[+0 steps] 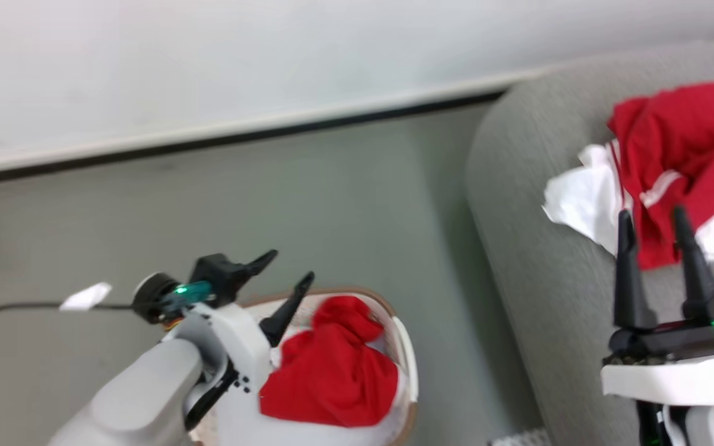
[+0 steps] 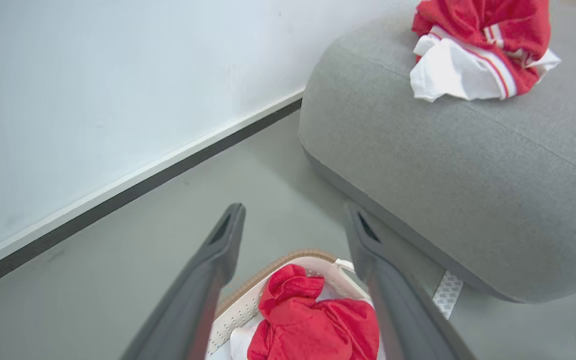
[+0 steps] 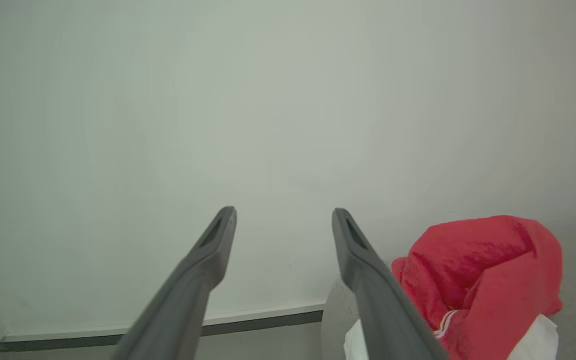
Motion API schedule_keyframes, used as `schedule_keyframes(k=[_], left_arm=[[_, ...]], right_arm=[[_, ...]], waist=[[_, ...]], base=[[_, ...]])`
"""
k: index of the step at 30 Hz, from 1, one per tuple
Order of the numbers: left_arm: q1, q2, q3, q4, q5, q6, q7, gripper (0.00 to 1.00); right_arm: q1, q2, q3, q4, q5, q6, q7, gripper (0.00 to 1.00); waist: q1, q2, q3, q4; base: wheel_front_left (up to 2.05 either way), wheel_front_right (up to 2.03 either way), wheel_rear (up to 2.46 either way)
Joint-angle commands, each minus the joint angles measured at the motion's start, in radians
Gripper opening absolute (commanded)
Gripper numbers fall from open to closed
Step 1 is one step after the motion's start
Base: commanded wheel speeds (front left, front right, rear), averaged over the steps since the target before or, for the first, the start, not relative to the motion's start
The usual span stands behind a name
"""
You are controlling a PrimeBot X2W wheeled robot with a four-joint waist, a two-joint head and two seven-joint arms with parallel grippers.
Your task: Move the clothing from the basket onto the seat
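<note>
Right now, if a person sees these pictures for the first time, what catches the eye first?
Bright red stands out: one crumpled red-and-white heap lies on the grey seat at the right, and another red heap sits in the white basket on the floor, lower centre. The open left gripper hangs by the basket; the open right gripper is by the heap on the seat.

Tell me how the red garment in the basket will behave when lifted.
Probably floppy: the red garment lies crumpled in soft folds in the basket, so it should drape and trail. Likely light for its bulk. Its bunched top looks easiest to pinch.
</note>
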Motion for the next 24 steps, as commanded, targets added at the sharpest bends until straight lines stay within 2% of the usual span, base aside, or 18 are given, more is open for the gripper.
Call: schedule_keyframes(k=[1, 7, 11, 19, 24], left_arm=[[0.045, 0.021, 0.035, -0.038, 0.008, 0.012, 0.000, 1.00], [0.175, 0.076, 0.227, -0.222, 0.042, 0.061, 0.000, 1.00], [0.241, 0.083, 0.328, -0.304, 0.061, 0.084, 0.000, 1.00], [0.454, 0.055, 0.588, -0.466, 0.113, 0.129, 0.000, 1.00], [0.600, 0.018, 0.736, -0.541, 0.174, 0.125, 0.000, 1.00]], right_arm=[[0.015, -0.002, 0.007, 0.015, -0.008, -0.002, 0.001, 1.00], [0.033, -0.002, 0.050, 0.069, -0.018, -0.002, 0.001, 1.00], [0.039, -0.002, 0.066, 0.087, -0.023, -0.002, 0.001, 1.00], [0.083, -0.002, 0.105, 0.131, -0.038, -0.002, 0.001, 1.00], [0.130, -0.002, 0.113, 0.134, -0.013, -0.002, 0.001, 1.00]], waist=[[0.0003, 0.0000, -0.066, 0.061], [0.0003, 0.0000, -0.125, 0.110], [0.0003, 0.0000, -0.150, 0.129], [0.0003, 0.0000, -0.217, 0.158], [0.0003, 0.0000, -0.243, 0.167]], base=[[0.00, 0.00, 0.00], [0.00, 0.00, 0.00], [0.00, 0.00, 0.00], [0.00, 0.00, 0.00], [0.00, 0.00, 0.00]])
